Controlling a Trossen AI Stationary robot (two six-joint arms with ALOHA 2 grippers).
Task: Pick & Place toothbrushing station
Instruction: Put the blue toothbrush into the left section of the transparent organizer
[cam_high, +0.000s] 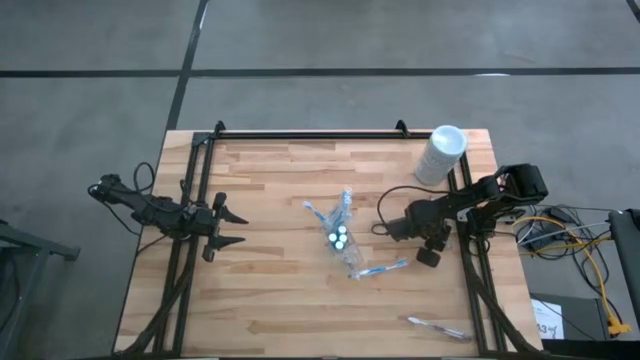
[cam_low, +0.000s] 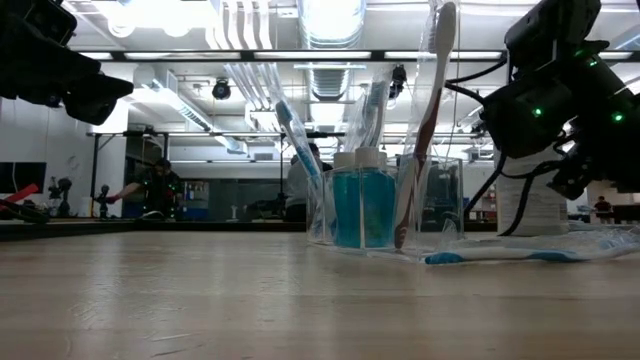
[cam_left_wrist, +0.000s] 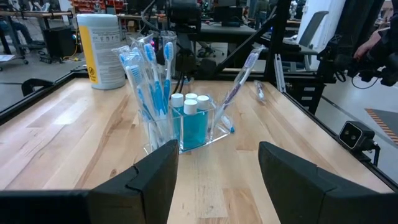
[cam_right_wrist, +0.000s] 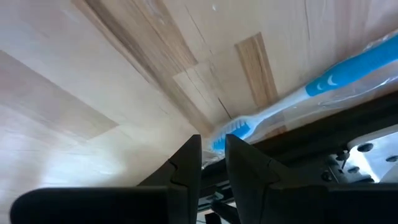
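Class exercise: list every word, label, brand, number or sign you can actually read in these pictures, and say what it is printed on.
No text can be read in any view.
Tall white cylinder: a yellow label with dark print, too small and blurred to read.
Wrapped toothbrushes: no legible print.
Blue white-capped tubes: no legible label.
Paper by the table's corner: marks too small to read.

Even, bright overhead lighting from ceiling strip lights (cam_low: 330, 20), glaring white in low view. Soft faint shadows on wooden table (cam_high: 270, 290). Near tabletop blurred in low view; right wrist view soft, washed pale.
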